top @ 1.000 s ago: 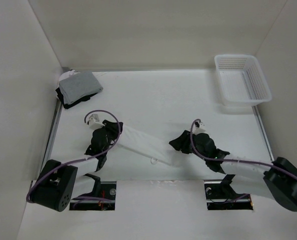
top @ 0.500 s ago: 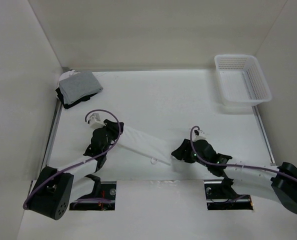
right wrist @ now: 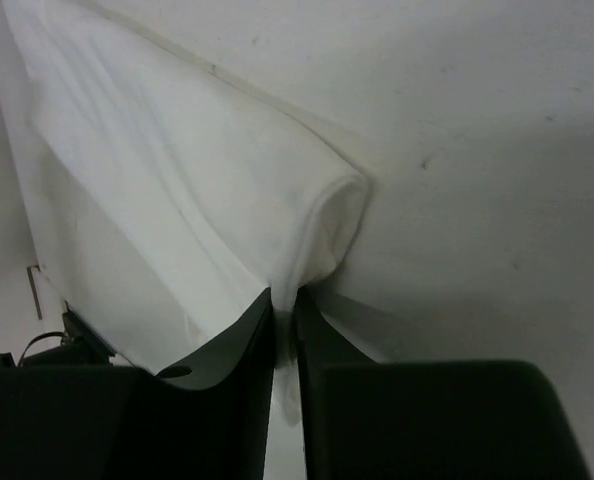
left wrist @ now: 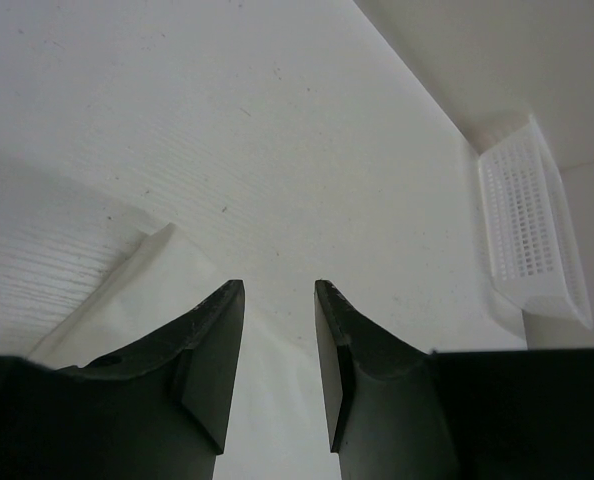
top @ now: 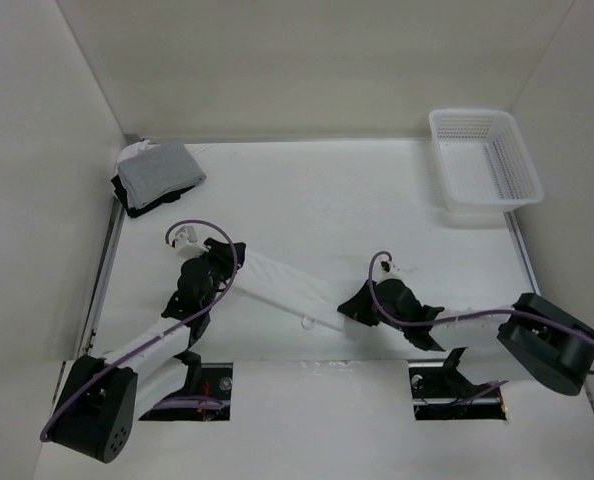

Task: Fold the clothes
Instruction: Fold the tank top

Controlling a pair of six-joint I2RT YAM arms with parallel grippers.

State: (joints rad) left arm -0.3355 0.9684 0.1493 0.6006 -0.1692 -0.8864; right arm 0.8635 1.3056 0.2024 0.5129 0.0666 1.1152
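Observation:
The clothes (top: 287, 287), one thin white garment, lie as a long slanting strip on the white table between my two grippers. My left gripper (top: 217, 264) hovers over the strip's upper left end. In the left wrist view its jaws (left wrist: 277, 292) stand apart, with fabric (left wrist: 152, 275) lying flat below and nothing pinched. My right gripper (top: 351, 304) is at the strip's lower right end. In the right wrist view it (right wrist: 283, 298) is shut on a bunched fold of the white fabric (right wrist: 177, 180), which rises from the table into the jaws.
A white mesh basket (top: 484, 160) stands at the back right, also seen in the left wrist view (left wrist: 532, 230). A folded grey-and-black pile (top: 157, 175) sits in the back left corner. Walls close in the table on three sides.
My right gripper has moved down and toward the front onto the garment's right end and closed on the fabric. The left gripper has opened a little and barely shifted.

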